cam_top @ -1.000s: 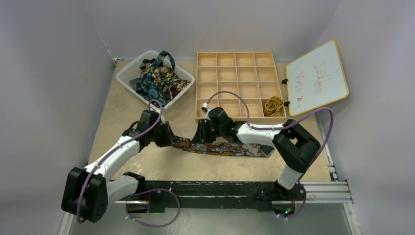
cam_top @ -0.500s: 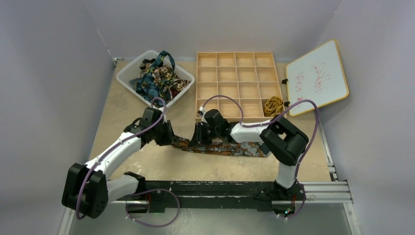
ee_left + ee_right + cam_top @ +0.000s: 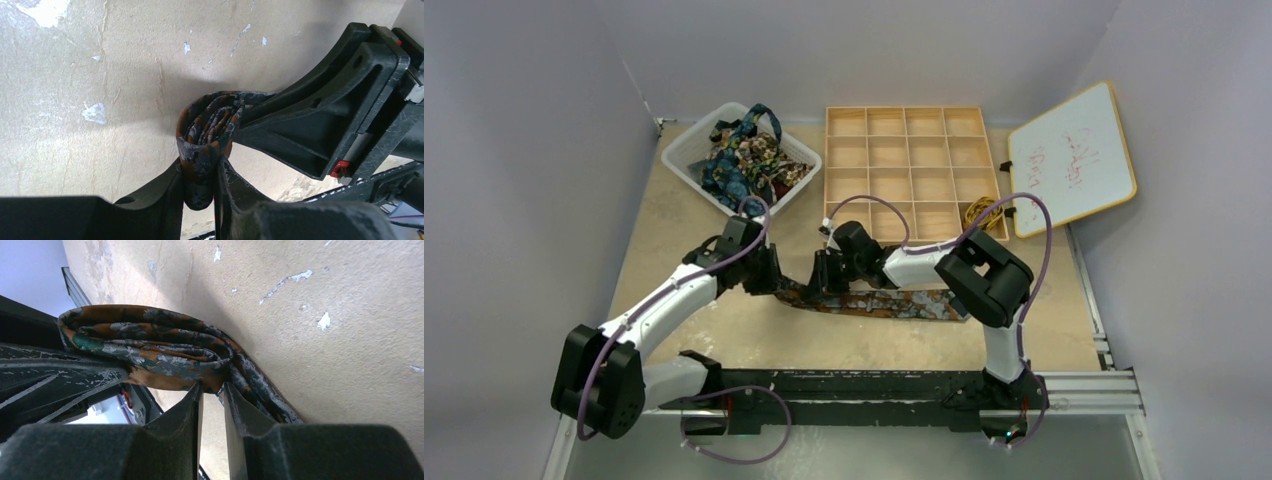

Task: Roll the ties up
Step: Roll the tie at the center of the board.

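Observation:
The dark brown tie with orange-grey blotches (image 3: 894, 303) lies across the table's middle, its left end folded into a loose roll. My left gripper (image 3: 776, 279) is shut on that rolled end; in the left wrist view the roll (image 3: 210, 120) sits pinched in the left gripper (image 3: 200, 172). My right gripper (image 3: 822, 281) meets it from the right and is slightly open at the roll's edge, seen in the right wrist view (image 3: 212, 386) with the tie (image 3: 150, 345) bunched above it. A gold-yellow coil of cord (image 3: 982, 212) lies in the wooden tray. Several blue-teal and brown floral ties (image 3: 744, 158) fill the basket.
A white basket (image 3: 686, 150) stands at the back left. A wooden compartment tray (image 3: 904, 150) stands at the back middle. A whiteboard (image 3: 1074, 160) leans at the back right. Purple cables loop over both arms. A black rail (image 3: 874, 385) runs along the near edge.
My right gripper has moved left toward the left gripper, its elbow folding in. The tie's flat part has grown shorter and its right end has slid left. The left gripper has edged right.

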{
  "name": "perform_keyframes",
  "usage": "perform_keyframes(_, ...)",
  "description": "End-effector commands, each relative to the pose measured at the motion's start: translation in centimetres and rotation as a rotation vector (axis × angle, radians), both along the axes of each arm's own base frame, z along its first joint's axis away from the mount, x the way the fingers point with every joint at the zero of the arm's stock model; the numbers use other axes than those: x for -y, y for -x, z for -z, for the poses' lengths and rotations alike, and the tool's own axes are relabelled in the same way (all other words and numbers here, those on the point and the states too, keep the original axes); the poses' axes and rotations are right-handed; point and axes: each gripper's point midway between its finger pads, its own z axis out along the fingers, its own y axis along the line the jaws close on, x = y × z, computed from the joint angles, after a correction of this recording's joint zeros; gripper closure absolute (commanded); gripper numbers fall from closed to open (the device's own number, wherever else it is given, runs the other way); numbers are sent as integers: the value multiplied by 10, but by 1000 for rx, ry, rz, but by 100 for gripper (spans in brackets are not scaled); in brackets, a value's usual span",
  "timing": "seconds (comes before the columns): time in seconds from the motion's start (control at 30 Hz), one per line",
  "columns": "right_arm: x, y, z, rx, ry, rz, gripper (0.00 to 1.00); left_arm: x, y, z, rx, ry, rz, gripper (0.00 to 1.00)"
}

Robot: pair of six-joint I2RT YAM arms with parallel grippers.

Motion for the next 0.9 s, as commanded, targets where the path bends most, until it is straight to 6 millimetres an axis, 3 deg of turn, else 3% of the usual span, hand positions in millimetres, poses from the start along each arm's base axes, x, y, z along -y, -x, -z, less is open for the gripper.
perform_keyframes(0.0,-14,-3,-18,7,-68,-35,76,1,-15,-17,74,-58,25,84)
perform_keyframes(0.2,-20,-9,-29,-6,-118,-54,76,-1,-10,-12,35,-154,58,84)
perform_keyframes(0.43,-17,-15,-31,0,-115,-68,73,15,-10,-13,48,-202,90,84)
perform_keyframes(0.67,10,-20,-41,42,-89,-28,71,15,-11,-20,63,-270,80,85)
perform_keyframes(0.87,48,-28,-47,80,-30,88,69,21,-13,-26,104,-297,81,86)
